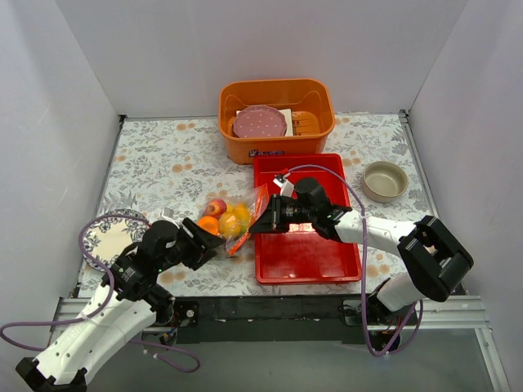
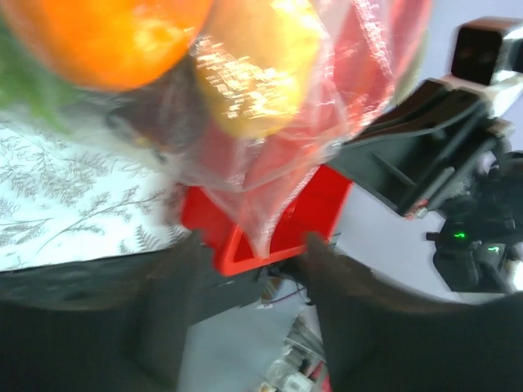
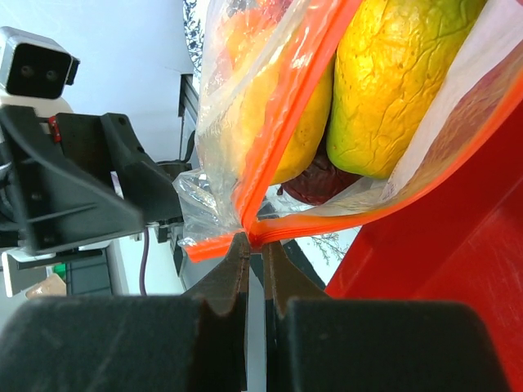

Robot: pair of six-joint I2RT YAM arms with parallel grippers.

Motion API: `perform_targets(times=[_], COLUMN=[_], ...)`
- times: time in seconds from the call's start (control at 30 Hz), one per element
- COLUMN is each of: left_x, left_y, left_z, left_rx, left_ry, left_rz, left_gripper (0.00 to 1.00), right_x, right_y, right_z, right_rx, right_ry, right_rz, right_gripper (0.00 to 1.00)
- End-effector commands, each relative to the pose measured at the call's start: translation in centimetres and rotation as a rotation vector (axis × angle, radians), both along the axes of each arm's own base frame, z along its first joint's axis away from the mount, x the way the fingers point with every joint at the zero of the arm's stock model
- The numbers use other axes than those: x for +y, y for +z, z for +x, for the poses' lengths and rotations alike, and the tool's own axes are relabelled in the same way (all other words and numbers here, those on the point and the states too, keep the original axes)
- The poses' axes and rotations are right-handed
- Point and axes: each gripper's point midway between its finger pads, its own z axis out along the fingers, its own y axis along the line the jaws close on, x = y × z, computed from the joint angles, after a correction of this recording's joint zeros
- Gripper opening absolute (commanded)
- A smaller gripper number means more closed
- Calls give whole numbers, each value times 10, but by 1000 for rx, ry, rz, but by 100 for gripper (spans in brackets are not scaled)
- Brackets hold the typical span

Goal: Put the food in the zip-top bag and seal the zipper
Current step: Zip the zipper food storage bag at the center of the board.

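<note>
Starting at your left, the left gripper (image 1: 211, 243) is held well above the table at the near-left end of the zip-top bag (image 1: 239, 232). Its jaws stand apart, and a clear corner of the bag hangs at the gap without being pinched, so this side gives no support right now. The food (image 1: 225, 219) lies bunched on the table (image 1: 163, 155). The yellow mangoes and a dark-red piece are inside the plastic, but you cannot tell whether the orange on the left is fully in. Further right, the zipper (image 3: 286, 122) splits into two strips from one corner, so the mouth looks unsealed. The right gripper (image 3: 255, 245) is clamped on that corner, likely anchoring it over the edge of the red tray (image 1: 327, 261).
</note>
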Motion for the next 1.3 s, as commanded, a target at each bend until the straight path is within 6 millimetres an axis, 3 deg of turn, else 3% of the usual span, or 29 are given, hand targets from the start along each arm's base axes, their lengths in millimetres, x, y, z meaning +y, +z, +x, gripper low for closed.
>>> perform_targets(times=[0.0, 0.07, 0.27, 0.6, 0.83, 1.0, 1.1, 1.27], left_x=[-14, -16, -32, -47, -50, -49, -49, -46], left_y=[28, 28, 13, 6, 1, 0, -3, -7], left_z=[13, 12, 7, 24, 27, 26, 24, 23], left_rx=[-62, -63, -14, -26, -17, -12, -2, 9], left_ry=[17, 9, -53, -75, -78, -66, -70, -62], left_rz=[-121, -134, -186, -201, -191, -207, -202, -185], left_gripper=[67, 73, 75, 65, 36, 7, 0, 0], right_x=[6, 7, 7, 8, 7, 7, 7, 7], right_y=[17, 17, 16, 16, 14, 11, 10, 12], right_z=[10, 10, 10, 11, 10, 10, 10, 12], right_rx=[-43, -41, -38, -39, -35, -29, -26, -32], right_ry=[-13, -11, -14, -11, -11, -11, -10, -15], right_rz=[40, 38, 33, 29, 22, 15, 14, 15], right_gripper=[4, 4, 4, 4, 4, 4, 4, 4])
